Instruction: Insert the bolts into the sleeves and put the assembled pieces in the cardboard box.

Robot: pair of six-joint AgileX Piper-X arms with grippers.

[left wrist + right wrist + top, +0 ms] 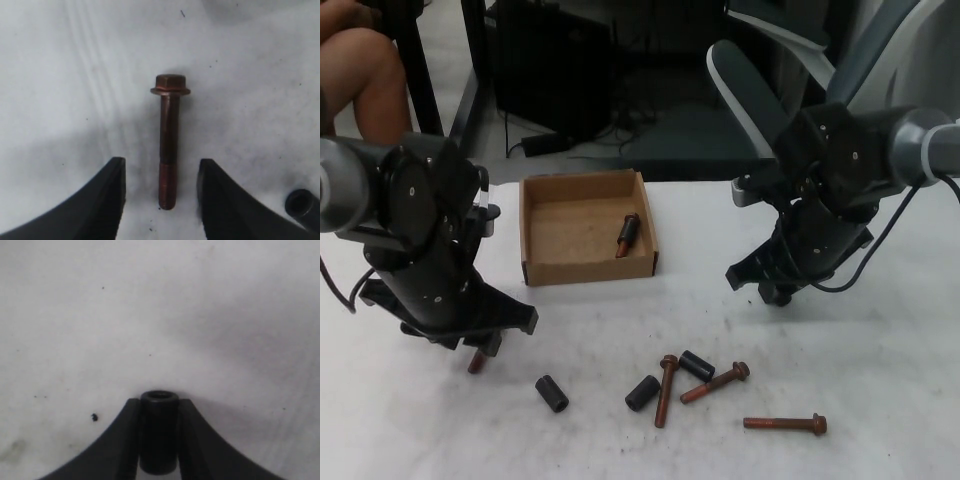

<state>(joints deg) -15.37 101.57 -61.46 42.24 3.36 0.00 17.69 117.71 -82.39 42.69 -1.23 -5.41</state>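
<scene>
In the left wrist view the left gripper (161,167) has its fingers spread either side of a bolt (169,130) lying on the table (60,75), clear of it. The high view hides nearly all of that bolt under the arm at lower left. The right gripper (159,405) pinches a black sleeve (159,440), hard to make out in the high view, where the cardboard box (542,195) at upper centre holds one assembled piece (627,235).

White, scuffed bench (880,340); beyond it a grey office chair (747,92) and black cables (620,128) on the floor
</scene>
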